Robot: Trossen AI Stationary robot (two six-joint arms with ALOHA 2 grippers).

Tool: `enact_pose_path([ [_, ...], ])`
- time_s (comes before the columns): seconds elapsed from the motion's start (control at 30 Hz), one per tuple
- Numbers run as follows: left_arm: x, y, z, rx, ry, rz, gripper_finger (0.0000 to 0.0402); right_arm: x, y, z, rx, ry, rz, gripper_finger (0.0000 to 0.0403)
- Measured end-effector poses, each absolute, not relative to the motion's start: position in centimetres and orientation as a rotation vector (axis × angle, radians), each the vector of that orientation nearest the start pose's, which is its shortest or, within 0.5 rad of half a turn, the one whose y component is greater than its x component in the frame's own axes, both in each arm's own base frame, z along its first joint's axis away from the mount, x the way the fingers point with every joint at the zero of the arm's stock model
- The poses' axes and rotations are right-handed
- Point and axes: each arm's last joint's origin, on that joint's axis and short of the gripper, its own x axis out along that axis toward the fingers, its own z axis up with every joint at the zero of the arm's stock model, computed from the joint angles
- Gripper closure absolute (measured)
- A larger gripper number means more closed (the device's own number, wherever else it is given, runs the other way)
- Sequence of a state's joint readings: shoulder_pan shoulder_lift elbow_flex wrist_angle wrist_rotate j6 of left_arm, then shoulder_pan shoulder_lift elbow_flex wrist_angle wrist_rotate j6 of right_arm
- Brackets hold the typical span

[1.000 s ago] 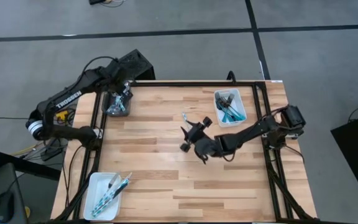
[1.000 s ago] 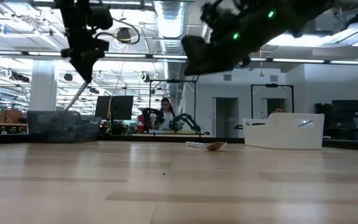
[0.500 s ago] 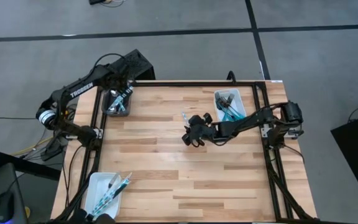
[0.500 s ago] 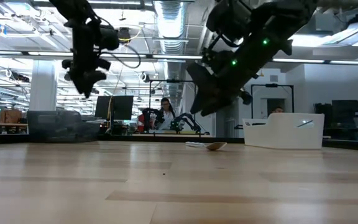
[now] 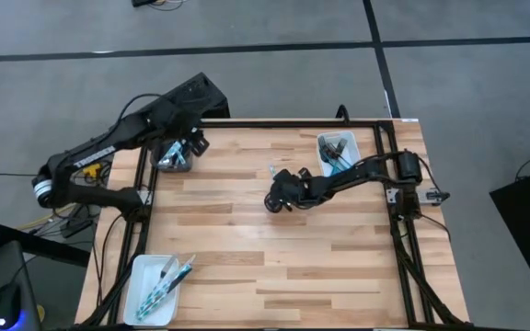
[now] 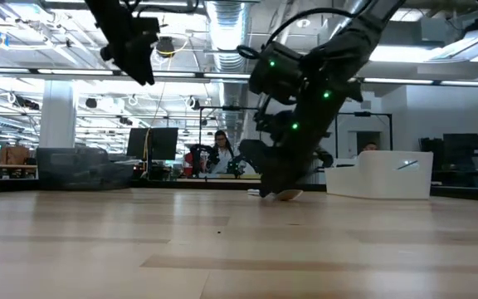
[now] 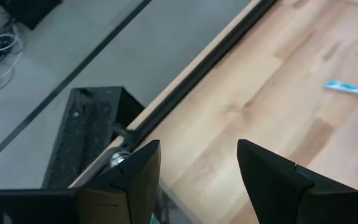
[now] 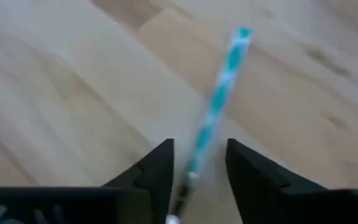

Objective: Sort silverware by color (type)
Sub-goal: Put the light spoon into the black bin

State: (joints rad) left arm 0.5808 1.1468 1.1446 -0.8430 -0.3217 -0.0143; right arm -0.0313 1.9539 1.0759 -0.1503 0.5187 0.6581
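One piece of silverware with a teal handle (image 8: 224, 87) lies flat on the wooden table (image 5: 247, 248) near its middle (image 5: 271, 171). My right gripper (image 8: 199, 146) is tipped down over it, open, with one finger on each side of the handle's near part; I cannot tell whether they touch it. In the low view the right gripper (image 6: 274, 189) reaches down to the tabletop beside the piece's metal head (image 6: 289, 195). My left gripper (image 7: 197, 149) hangs open and empty, high above the dark grey bin (image 5: 174, 156) at the far left.
A white tray (image 5: 353, 156) holding silverware stands at the far right, close behind my right arm. Another white tray (image 5: 141, 292) with silverware sits at the near left corner. A black box (image 5: 201, 95) stands beyond the table's far edge.
My left gripper has opened above the grey bin, the piece that hung from it is gone, and it has risen. My right gripper has come down toward the far edge, tipped downward, and now straddles the lying piece's handle.
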Motion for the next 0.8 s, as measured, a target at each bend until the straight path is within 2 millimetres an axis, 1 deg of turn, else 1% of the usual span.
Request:
enact_pose_path([
  [0.07,18.0,12.2,33.5,-0.129,0.841,0.837,0.0201,36.9,-2.7,11.9,0.345,0.820,-0.788,0.0259],
  [0.17,18.5,11.4,33.5,-0.123,0.831,0.802,0.0200,36.8,-2.6,12.0,0.324,0.840,-0.778,0.0316],
  [0.23,19.3,10.9,33.2,-0.105,0.796,0.744,0.0200,36.7,-2.5,12.1,0.292,0.860,-0.763,0.0359],
  [0.27,19.8,10.5,32.9,-0.086,0.773,0.692,0.0200,36.6,-2.4,12.3,0.278,0.861,-0.755,0.0375],
  [0.37,21.3,9.4,31.4,-0.039,0.715,0.545,0.0200,36.9,-1.6,13.3,0.210,0.817,-0.720,0.0377],
  [0.47,22.4,8.7,29.6,-0.037,0.611,0.519,0.0200,37.3,0.0,15.2,0.091,0.713,-0.704,0.0366],
  [0.53,23.1,8.2,28.3,-0.074,0.501,0.518,0.0200,37.5,1.3,16.2,-0.003,0.597,-0.779,0.0366],
  [0.63,23.8,6.9,26.7,-0.148,0.322,0.473,0.0200,37.7,3.3,17.4,-0.154,0.451,-0.924,0.0370],
  [0.7,24.0,6.1,25.8,-0.194,0.182,0.435,0.0200,37.7,4.4,18.2,-0.234,0.391,-0.998,0.0371],
  [0.8,23.8,5.0,24.9,-0.247,-0.002,0.378,0.0200,37.8,5.3,19.0,-0.311,0.358,-1.041,0.0370],
])
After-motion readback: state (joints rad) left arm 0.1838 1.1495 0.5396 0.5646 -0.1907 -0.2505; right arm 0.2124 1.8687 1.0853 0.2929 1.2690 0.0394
